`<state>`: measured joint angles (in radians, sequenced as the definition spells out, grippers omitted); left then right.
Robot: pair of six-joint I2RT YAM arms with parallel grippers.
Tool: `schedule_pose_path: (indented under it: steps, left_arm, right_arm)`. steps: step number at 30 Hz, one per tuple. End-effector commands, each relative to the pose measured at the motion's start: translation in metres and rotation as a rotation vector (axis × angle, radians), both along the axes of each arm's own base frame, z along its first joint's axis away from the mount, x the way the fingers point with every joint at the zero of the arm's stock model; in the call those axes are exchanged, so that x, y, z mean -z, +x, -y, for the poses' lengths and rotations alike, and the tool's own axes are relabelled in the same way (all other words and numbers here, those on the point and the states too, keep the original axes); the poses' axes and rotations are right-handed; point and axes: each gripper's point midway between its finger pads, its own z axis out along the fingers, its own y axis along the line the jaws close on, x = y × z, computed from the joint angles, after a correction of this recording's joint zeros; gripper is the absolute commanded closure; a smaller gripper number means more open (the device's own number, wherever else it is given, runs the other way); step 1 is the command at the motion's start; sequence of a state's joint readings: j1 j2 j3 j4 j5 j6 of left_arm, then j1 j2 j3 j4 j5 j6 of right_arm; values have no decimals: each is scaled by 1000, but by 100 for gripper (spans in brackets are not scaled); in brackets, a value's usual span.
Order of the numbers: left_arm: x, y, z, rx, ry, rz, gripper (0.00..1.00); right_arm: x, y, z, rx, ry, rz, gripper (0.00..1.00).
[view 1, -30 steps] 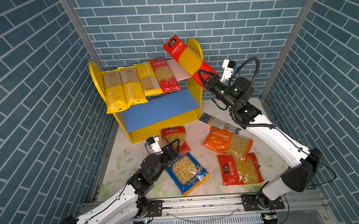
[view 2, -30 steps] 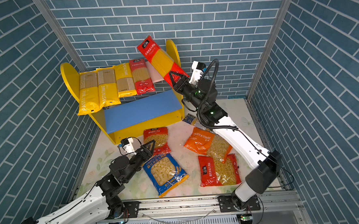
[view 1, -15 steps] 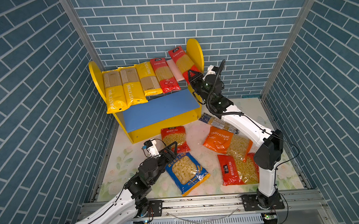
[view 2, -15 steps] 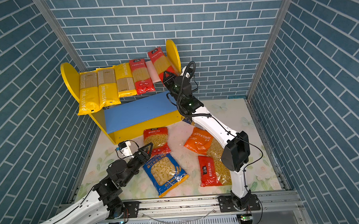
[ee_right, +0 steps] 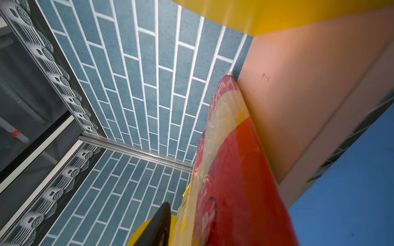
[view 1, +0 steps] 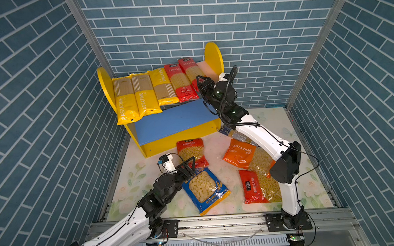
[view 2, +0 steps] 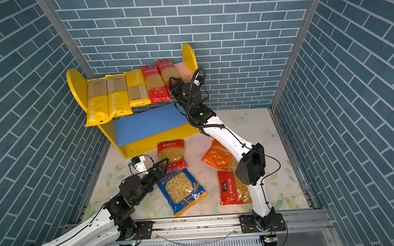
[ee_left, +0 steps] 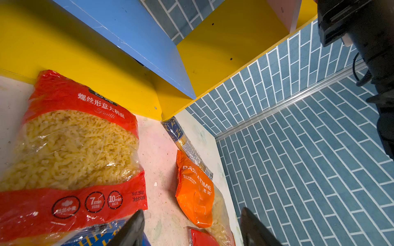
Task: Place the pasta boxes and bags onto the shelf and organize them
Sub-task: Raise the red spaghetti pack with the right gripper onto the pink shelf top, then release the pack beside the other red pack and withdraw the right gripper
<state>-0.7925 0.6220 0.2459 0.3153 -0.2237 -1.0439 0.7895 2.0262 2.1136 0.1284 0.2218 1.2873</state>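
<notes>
Many packs lie loose on the bench (view 1: 272, 122) in front of the shelf (view 1: 213, 55). A red fusilli bag (view 1: 190, 150) lies just below the shelf's yellow base, and a blue bag (view 1: 204, 190) meets its lower edge. An orange bag (view 1: 239, 152) and a second red bag (view 1: 252, 187) lie in the lower right of the frame, partly covered by the right arm (view 1: 261, 138). A dark-blue spaghetti pack (view 1: 235, 135) lies under this arm, beside the shelf's corner.

On the pink upper board (view 1: 203, 65) five packs lie side by side: three yellow spaghetti packs (view 1: 142, 91) toward the left, then two red ones. The right gripper (view 1: 203, 79) is at the near end of the rightmost red spaghetti pack (view 1: 189, 69). In the right wrist view one finger (ee_right: 160, 223) stands just beside this pack and the other finger is hidden, so I cannot tell if the gripper holds it.

The left gripper (view 1: 190, 163) hangs low where the fusilli bag and the blue bag meet. Its fingers are wide apart, with nothing between them.
</notes>
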Motion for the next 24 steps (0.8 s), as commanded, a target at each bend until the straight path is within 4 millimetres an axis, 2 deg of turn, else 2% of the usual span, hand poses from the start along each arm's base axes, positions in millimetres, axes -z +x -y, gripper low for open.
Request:
schedule_pose_path:
  steps: [1, 3, 4, 9, 12, 16, 20, 22, 24]
  left_arm:
    - [-1, 1, 1, -3, -12, 11, 29]
    - [-5, 1, 2, 1, -21, 19, 29]
    - [1, 2, 4, 4, -5, 4, 29]
    - [1, 3, 7, 7, 4, 2, 29]
    - [0, 5, 8, 8, 8, 4, 29]
    - [-1, 7, 13, 18, 6, 4, 29]
    - [-4, 7, 15, 23, 3, 7, 29]
    - [-3, 7, 14, 18, 6, 6, 29]
    - [-5, 6, 13, 18, 4, 7, 29]
  right_arm:
    - [-70, -33, 27, -13, 141, 117, 51]
    - [-68, -35, 28, -18, 133, 110, 50]
    - [-66, -37, 28, -29, 129, 105, 49]
    - [-60, -49, 31, -82, 79, 95, 33]
    - [-52, -51, 36, -89, 59, 77, 31]
    - [-49, -40, 35, -90, 53, 56, 43]
    - [-54, -30, 22, -123, 59, 61, 59]
    - [-59, -25, 13, -148, 57, 65, 61]
    - [-57, -19, 1, -189, 31, 46, 56]
